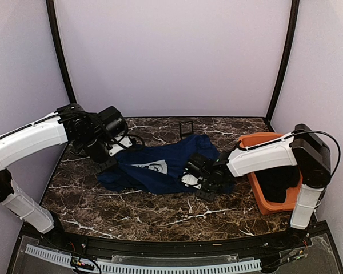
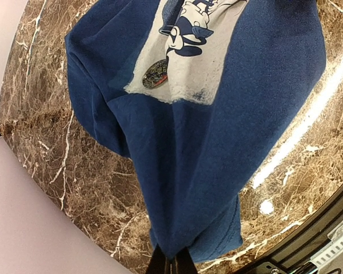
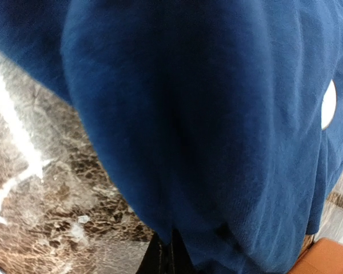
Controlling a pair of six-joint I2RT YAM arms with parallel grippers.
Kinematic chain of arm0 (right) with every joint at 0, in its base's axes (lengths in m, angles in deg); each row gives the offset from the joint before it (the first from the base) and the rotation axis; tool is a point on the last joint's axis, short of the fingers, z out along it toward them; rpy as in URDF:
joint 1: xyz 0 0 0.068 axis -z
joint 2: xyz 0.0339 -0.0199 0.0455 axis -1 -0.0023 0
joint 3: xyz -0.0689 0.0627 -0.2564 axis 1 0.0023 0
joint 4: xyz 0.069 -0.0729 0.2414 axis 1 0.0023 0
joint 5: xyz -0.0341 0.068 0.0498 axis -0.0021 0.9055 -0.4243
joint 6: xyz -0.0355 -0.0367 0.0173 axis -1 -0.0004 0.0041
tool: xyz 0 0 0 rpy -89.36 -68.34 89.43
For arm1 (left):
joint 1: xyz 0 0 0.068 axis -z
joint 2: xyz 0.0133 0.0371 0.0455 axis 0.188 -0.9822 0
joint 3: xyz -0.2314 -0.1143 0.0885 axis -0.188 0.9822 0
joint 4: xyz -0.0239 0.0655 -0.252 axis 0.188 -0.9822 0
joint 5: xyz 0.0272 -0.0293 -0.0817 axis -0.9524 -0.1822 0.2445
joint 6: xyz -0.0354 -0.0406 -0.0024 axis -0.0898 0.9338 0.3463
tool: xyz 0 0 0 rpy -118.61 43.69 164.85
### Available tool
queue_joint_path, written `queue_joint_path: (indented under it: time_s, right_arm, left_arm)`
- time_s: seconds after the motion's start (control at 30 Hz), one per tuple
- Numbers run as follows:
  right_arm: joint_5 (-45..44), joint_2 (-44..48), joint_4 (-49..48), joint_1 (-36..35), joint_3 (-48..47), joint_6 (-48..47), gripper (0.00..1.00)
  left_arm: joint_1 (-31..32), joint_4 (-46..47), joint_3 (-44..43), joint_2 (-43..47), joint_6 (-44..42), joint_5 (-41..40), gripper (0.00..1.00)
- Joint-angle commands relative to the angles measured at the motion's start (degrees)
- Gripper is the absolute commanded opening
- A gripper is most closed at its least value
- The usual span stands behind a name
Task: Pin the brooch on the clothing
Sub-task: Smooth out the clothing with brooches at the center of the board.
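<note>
The clothing (image 1: 160,165) is a navy T-shirt with a pale chest print, lying bunched in the middle of the marble table. The brooch (image 2: 155,73), a small dark round badge, sits on a corner of that print. My left gripper (image 1: 110,161) is at the shirt's left edge. In the left wrist view its jaws (image 2: 171,265) are shut on a fold of the clothing (image 2: 217,142). My right gripper (image 1: 190,177) is at the shirt's near right edge. The right wrist view shows it (image 3: 170,260) shut on the blue cloth (image 3: 188,114), which fills most of that frame.
An orange bin (image 1: 262,201) with something dark inside stands at the right, behind my right arm; its corner (image 3: 326,257) shows in the right wrist view. A small black hinged case (image 1: 186,127) stands at the back of the table (image 1: 131,211).
</note>
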Motion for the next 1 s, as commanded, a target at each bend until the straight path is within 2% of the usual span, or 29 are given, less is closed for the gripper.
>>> queue_joint_path:
  time_s: [0.0, 0.2, 0.4, 0.5, 0.63, 0.77, 0.83, 0.97]
  right_arm:
    - [4.6, -0.1, 2.1, 0.9, -0.9, -0.5, 0.00]
    - [9.6, 7.5, 16.2, 0.7, -6.7, 0.3, 0.00]
    - [7.5, 13.3, 28.7, 0.5, -11.5, 0.4, 0.00]
    - [9.1, 15.0, 30.6, 0.6, -11.0, 0.1, 0.00]
    - [9.8, 16.5, 31.1, 0.6, -8.0, 0.0, 0.00]
    - [13.3, 17.2, 30.5, 0.6, -6.2, -1.0, 0.01]
    - [16.3, 17.2, 30.2, 0.4, -5.9, -1.6, 0.10]
    - [22.0, 17.5, 29.6, -0.5, -5.7, -2.6, 0.19]
  left_arm:
    - [-0.7, 0.0, -1.4, 0.9, -1.0, -0.3, 0.01]
    - [-0.9, -4.2, -4.5, -1.3, -2.6, -0.7, 0.01]
    - [-0.9, -7.1, -5.5, -2.8, -2.6, -11.0, 0.01]
    - [-0.9, -7.5, -5.0, -2.9, -2.8, -10.2, 0.01]
    - [-0.9, -8.5, -3.4, -2.6, -3.0, -13.3, 0.01]
    - [-0.8, -8.6, -0.8, -1.8, -4.1, -9.3, 0.01]
    - [-0.8, -8.6, 0.3, -1.6, -4.3, -6.8, 0.03]
    - [-0.7, -10.0, 0.3, -0.4, -3.7, -6.6, 0.14]
